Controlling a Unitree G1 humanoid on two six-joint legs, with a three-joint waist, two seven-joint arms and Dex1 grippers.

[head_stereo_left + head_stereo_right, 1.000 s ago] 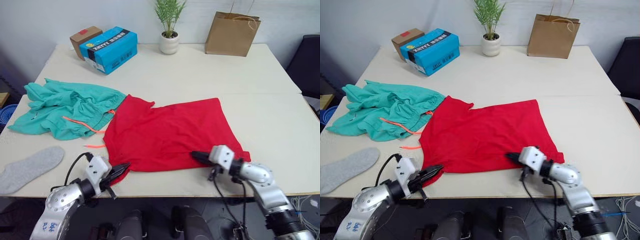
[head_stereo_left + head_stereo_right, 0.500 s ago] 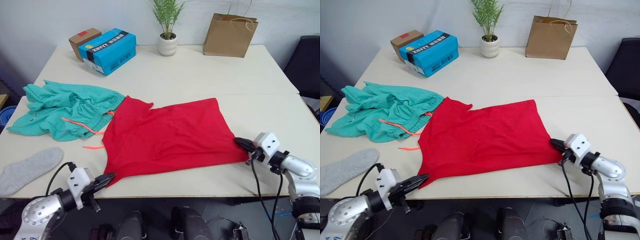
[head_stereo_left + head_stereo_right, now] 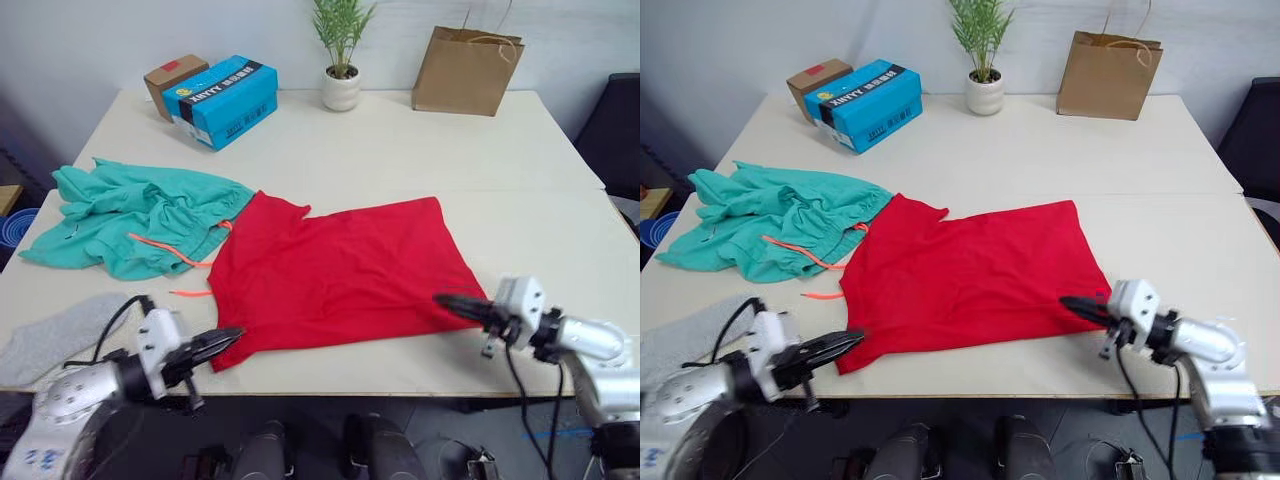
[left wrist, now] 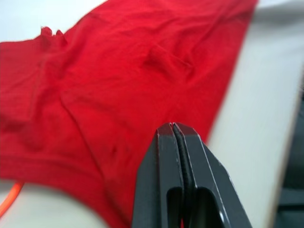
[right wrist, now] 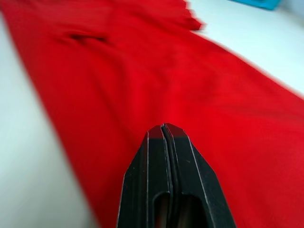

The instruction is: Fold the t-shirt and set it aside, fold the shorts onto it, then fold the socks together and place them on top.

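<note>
At the far left a grey sock (image 3: 45,335) lies near the table (image 3: 400,150) edge, with the teal shorts (image 3: 140,215) heaped behind it; the left gripper (image 3: 222,341) is held low at the near-left corner of the red t-shirt (image 3: 340,270), jaws clenched with no cloth seen between them; the shirt is spread flat mid-table, seemingly for folding; the right gripper (image 3: 452,303) is poised over its near-right hem, jaws likewise pressed together; the shorts' drawstring (image 3: 160,248) and fabric touch the shirt's left edge and may drag.

Red t-shirt (image 3: 335,272) spread flat on the table (image 3: 400,150). Teal shorts (image 3: 135,215) crumpled just to its left — orange drawstring trailing. One grey sock (image 3: 50,335) lies beyond, near the table's front-left edge.
</note>
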